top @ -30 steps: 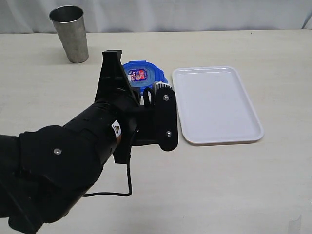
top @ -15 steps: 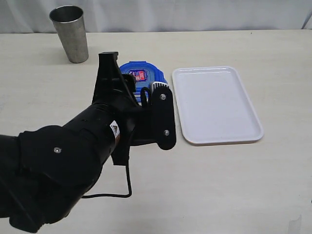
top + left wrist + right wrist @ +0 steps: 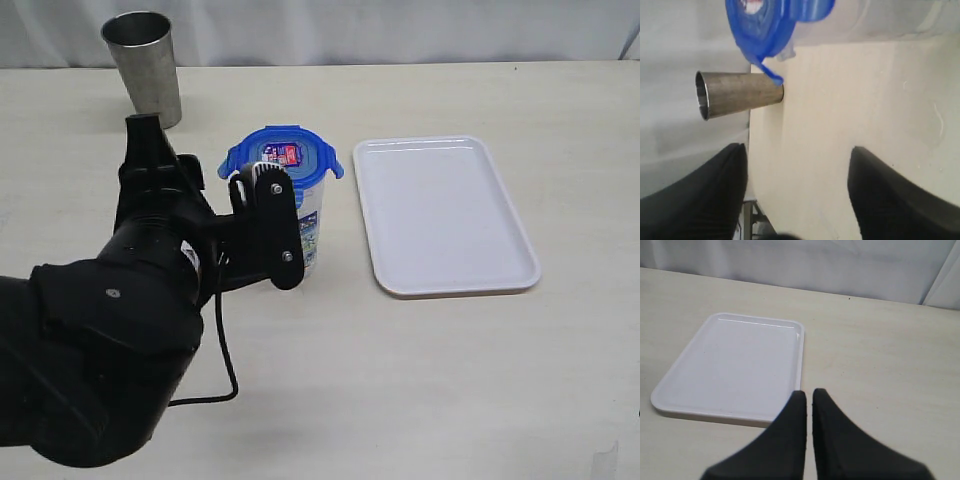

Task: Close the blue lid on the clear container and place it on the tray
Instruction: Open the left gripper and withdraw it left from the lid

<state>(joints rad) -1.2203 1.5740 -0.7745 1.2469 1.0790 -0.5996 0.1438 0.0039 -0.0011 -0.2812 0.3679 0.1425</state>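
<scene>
The clear container (image 3: 305, 215) stands upright on the table just left of the tray (image 3: 445, 215). The blue lid (image 3: 285, 152) sits on top of it, sticker up, with its side flaps sticking outward. My left gripper (image 3: 205, 175) is open, turned sideways, and sits close against the container's left side with one finger (image 3: 268, 225) in front of it. In the left wrist view the lid (image 3: 765, 25) and container (image 3: 880, 20) lie beyond the wide-apart fingertips of the gripper (image 3: 795, 150); nothing is between them. My right gripper (image 3: 807, 392) is shut and empty, near the tray (image 3: 735, 365).
A grey metal cup (image 3: 145, 68) stands at the back left of the table, behind my left arm; the left wrist view shows the cup (image 3: 740, 94) too. The tray holds nothing. A black cable (image 3: 225, 370) hangs below the left arm.
My left arm has swung left and away from over the container. The lidded container, mostly hidden before, now shows much more. The tray and the cup have not moved.
</scene>
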